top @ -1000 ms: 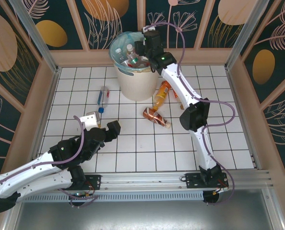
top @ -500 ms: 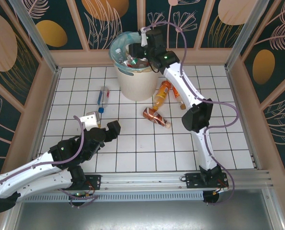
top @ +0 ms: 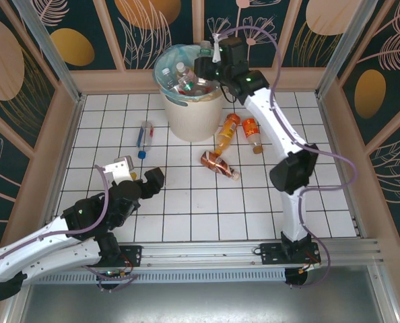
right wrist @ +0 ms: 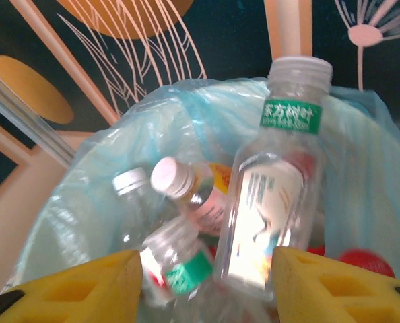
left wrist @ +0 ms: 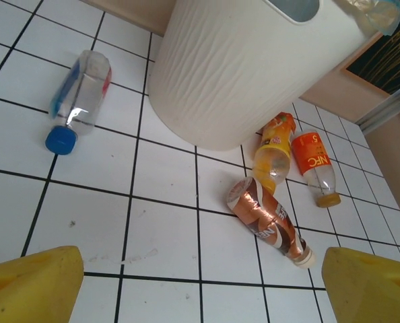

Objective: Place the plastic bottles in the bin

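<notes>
**Bottle upright in bin between the half-open right fingers; four bottles on the tiles**

Surface: we see a white tiled table (top: 207, 202) with dark grout lines. It is boxed in by dark teal wall panels (top: 52, 27) printed with leaves and orange ovals, with aluminium posts (top: 45, 47) at the corners.

The round off-white ribbed plastic bin (top: 190, 118) (left wrist: 240, 74) sits at the far edge, lined with a crinkly light teal bag (top: 166, 57) (right wrist: 382, 168). Several clear bottles (top: 186, 81) are piled inside.

On the tiles, all lying down:
- clear bottle with blue cap (top: 144, 136) (left wrist: 81, 97), left of the bin
- two orange bottles (top: 227, 132) (left wrist: 274, 151), side by side at the bin's right base
- crumpled copper-label bottle (top: 219, 163) (left wrist: 264, 217), just nearer than those

The right gripper (top: 207, 64) (right wrist: 207, 282) is over the bin's far rim with its yellow fingers half open. A clear bottle with green neck band (right wrist: 271, 188) (top: 205, 48) stands between them, close to one finger. We can't tell if it touches.

The left gripper (top: 141, 180) (left wrist: 200, 289) is well above the tiles near its base, spread wide and holding nothing.
</notes>
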